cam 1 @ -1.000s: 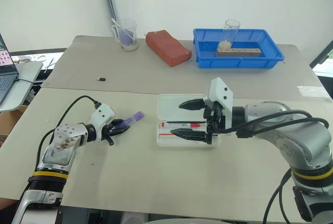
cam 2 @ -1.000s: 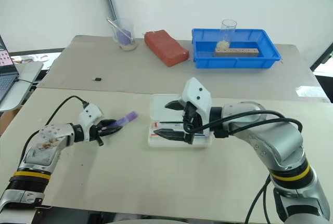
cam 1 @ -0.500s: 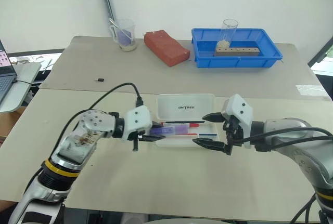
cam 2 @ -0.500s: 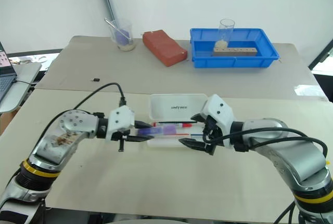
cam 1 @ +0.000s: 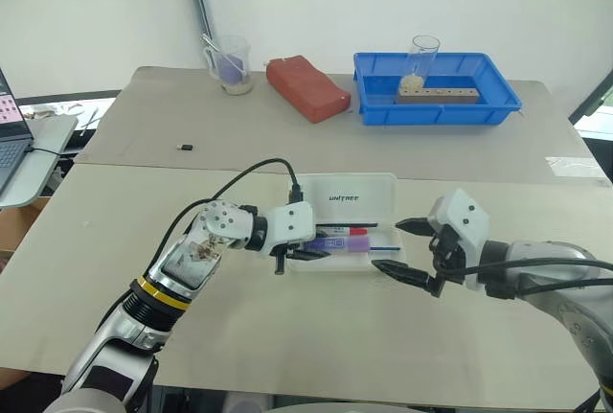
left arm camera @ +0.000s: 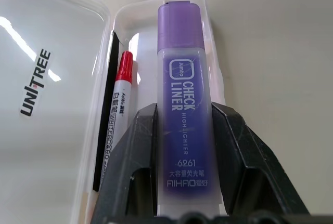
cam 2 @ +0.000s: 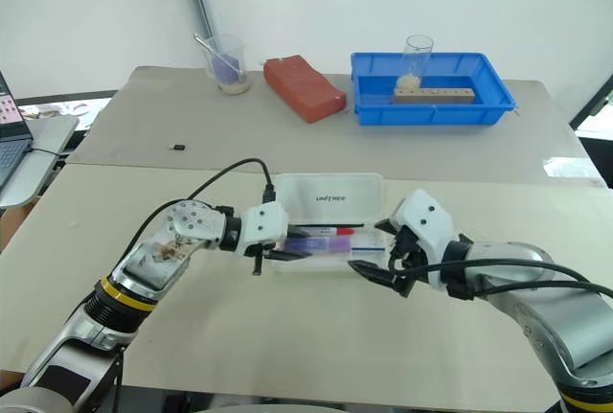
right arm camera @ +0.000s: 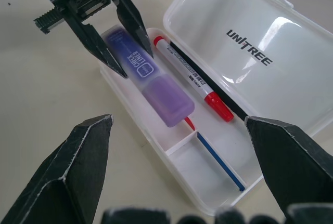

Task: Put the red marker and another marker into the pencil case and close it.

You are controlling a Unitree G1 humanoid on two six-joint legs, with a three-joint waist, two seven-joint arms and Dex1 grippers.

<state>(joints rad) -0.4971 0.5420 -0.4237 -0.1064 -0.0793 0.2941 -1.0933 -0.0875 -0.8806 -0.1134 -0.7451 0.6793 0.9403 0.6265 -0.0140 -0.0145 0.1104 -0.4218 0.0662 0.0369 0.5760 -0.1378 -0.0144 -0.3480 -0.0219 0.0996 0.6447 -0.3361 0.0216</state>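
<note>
My left claw has its two black fingers closed on the sides of the purple marker, gripping it near its rear end. The marker's barrel is pale and see-through, its cap darker purple, and its label reads "CHECK LINER". I hold it lengthwise over the tray of the pencil case, cap pointing toward my right arm; I cannot tell whether it already touches the tray floor.

Just beside it, on the side nearer the lid, the red marker lies flat in the tray, parallel to the purple one. It is slim and white with a red cap.

The case is a white plastic box lying open on the near table. Its lid lies folded back, flat on the table, on the far side of the tray, showing black "UNITREE" lettering. A thin blue stripe runs along the tray's smaller end compartment.

My right claw hovers just off the case's other short end, pointing at it. Its fingers are spread wide apart with nothing between them.

On the far table, well apart from the case, a blue bin holds a clear glass and a wooden block. To its left lie a red brick and a clear beaker. A small dark object lies alone on that table. A laptop sits at the far left edge.
</note>
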